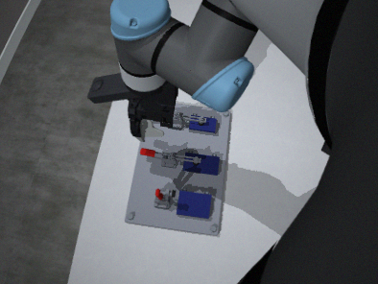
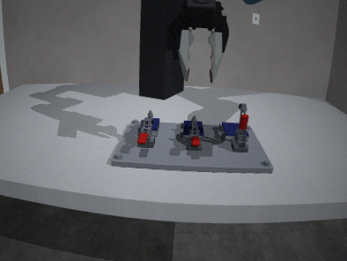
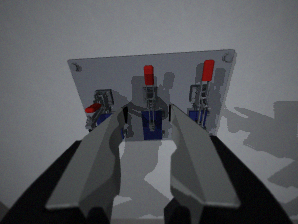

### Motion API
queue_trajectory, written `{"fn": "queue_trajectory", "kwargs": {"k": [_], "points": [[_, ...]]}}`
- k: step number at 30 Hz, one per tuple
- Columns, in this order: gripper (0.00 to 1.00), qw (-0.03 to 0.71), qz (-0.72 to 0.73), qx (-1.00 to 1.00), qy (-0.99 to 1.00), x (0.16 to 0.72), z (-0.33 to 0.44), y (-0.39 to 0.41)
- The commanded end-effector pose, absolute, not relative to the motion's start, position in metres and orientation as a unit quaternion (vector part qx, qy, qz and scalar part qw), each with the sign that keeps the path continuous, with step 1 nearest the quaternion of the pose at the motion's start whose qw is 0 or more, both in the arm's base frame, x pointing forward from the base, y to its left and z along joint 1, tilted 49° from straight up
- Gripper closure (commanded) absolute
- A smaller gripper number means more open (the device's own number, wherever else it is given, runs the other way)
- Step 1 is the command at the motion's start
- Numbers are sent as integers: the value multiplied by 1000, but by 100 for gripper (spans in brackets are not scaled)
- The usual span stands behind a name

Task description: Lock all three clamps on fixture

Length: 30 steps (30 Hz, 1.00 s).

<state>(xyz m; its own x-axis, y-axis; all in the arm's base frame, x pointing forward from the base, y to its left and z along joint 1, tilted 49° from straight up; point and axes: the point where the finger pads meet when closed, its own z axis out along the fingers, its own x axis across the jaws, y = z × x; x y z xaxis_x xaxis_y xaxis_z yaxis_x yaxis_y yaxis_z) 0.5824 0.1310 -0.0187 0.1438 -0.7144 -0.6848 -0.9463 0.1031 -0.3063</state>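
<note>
A grey fixture plate (image 2: 191, 154) lies on the white table and carries three toggle clamps with red handles and blue parts. In the exterior view, the left clamp (image 2: 147, 130) and the middle clamp (image 2: 195, 134) have their handles lying low. The right clamp (image 2: 237, 131) has its handle standing upright. In the top view that clamp is the nearest one (image 1: 164, 197); the middle handle (image 1: 146, 153) lies flat. My gripper (image 2: 200, 55) hangs well above the plate, fingers apart and empty, touching nothing. In the wrist view the gripper (image 3: 147, 120) frames the middle clamp (image 3: 149, 100).
The arm's dark body (image 2: 160, 48) stands behind the plate and casts shadows on the table. In the top view the wrist (image 1: 144, 110) hides the handle of the farthest clamp (image 1: 199, 123). The table's curved edge (image 1: 96, 177) runs left of the plate.
</note>
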Motion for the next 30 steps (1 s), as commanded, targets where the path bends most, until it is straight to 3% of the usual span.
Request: {"fn": "queue_trajectory", "kwargs": {"k": [1, 30], "points": [[72, 382, 154, -652, 637, 589, -35, 148], [72, 381, 156, -651, 637, 594, -61, 172]]}}
